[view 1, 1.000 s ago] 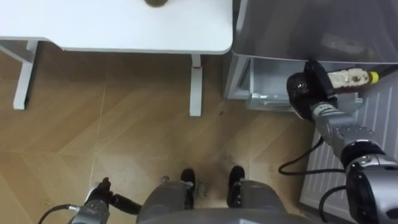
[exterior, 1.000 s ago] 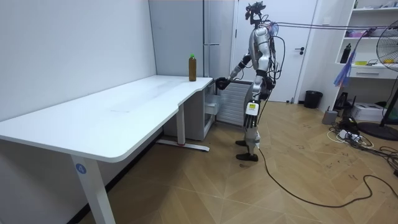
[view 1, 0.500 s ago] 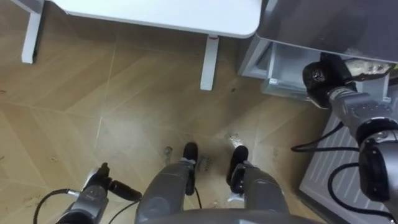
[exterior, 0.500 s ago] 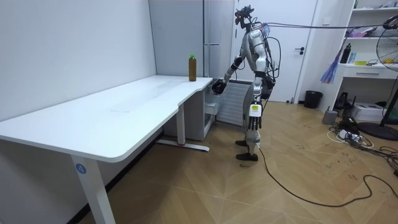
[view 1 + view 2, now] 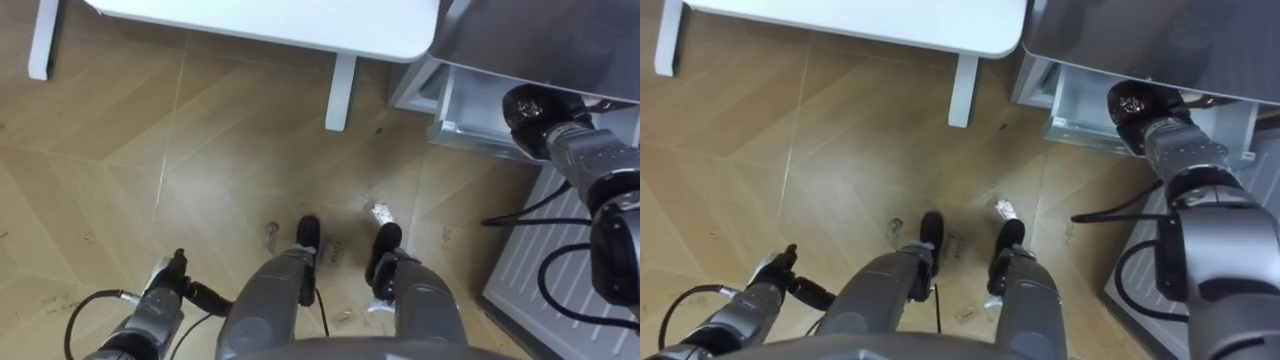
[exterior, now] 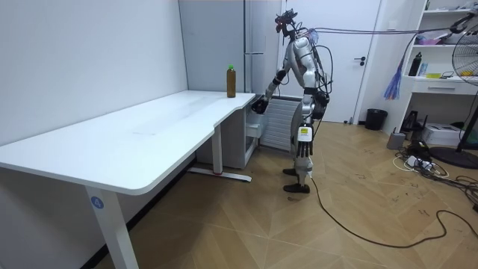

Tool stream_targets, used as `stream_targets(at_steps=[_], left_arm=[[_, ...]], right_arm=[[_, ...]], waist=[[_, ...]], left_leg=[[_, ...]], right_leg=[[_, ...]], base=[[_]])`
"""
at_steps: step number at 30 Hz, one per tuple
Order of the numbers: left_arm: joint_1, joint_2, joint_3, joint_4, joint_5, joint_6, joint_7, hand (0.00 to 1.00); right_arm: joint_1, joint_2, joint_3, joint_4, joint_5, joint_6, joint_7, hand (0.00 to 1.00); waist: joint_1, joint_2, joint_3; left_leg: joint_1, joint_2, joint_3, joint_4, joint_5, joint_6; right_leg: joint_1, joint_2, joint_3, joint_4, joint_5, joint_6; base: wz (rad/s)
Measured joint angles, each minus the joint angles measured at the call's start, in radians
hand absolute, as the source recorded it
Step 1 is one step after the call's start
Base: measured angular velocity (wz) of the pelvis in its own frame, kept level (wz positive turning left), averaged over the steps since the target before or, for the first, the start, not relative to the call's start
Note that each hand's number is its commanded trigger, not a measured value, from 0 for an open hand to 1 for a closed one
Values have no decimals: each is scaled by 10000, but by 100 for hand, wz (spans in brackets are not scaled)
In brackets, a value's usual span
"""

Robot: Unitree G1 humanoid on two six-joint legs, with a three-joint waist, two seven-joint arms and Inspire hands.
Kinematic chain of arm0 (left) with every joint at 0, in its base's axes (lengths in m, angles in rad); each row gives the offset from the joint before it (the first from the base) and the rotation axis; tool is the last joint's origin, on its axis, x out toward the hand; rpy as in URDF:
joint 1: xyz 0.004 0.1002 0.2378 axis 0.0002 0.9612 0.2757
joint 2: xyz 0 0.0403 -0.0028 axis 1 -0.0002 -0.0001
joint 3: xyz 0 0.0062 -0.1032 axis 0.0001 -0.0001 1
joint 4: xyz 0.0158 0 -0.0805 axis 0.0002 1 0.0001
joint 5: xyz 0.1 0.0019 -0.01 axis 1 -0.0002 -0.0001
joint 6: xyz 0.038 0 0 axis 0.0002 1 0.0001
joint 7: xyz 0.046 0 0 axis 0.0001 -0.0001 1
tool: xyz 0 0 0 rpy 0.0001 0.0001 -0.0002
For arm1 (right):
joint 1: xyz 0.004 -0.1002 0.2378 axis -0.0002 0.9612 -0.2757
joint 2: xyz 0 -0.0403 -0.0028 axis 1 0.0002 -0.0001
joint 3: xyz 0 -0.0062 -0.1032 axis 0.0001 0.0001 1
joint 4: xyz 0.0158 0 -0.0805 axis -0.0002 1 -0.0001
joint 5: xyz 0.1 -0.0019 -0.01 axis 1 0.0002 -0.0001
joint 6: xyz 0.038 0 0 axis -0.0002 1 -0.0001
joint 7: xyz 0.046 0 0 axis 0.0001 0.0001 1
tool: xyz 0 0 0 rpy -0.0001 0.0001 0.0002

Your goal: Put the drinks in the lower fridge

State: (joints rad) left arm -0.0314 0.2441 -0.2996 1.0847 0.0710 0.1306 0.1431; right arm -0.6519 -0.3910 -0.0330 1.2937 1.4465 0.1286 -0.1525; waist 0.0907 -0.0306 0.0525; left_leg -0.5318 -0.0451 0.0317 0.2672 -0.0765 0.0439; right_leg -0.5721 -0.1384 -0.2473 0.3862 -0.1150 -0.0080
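The yellow-capped bottle is still in the right hand [image 5: 531,107], now inside the open lower fridge [image 5: 466,100], so it is not yet delivered; its grip is still shut. The left hand [image 5: 160,305] hangs away from the fridge, fingers relaxed, empty. A green-capped bottle [image 6: 231,81] waits on the worktop [image 6: 149,127] beside the fridge.

No legible text or numbers

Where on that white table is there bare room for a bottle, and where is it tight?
Nearly the whole white table is bare, from its near rounded corner to the far end, where one brown bottle stands beside the fridge. It is tight at the open lower fridge: the right hand sits between the table's end and the door.
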Motion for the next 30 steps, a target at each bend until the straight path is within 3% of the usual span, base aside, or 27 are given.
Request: stream_targets(at_steps=[30], left_arm=[[-159, -1, 16, 364, 66, 9, -315, 0]], right_arm=[[-181, -91, 14, 402, -42, -59, 34, 0]], waist=[[6, 54, 42]], left_leg=[[207, 1, 201, 4, 22, 37]], right_leg=[[194, -67, -1, 84, -101, 35]], base=[[0]])
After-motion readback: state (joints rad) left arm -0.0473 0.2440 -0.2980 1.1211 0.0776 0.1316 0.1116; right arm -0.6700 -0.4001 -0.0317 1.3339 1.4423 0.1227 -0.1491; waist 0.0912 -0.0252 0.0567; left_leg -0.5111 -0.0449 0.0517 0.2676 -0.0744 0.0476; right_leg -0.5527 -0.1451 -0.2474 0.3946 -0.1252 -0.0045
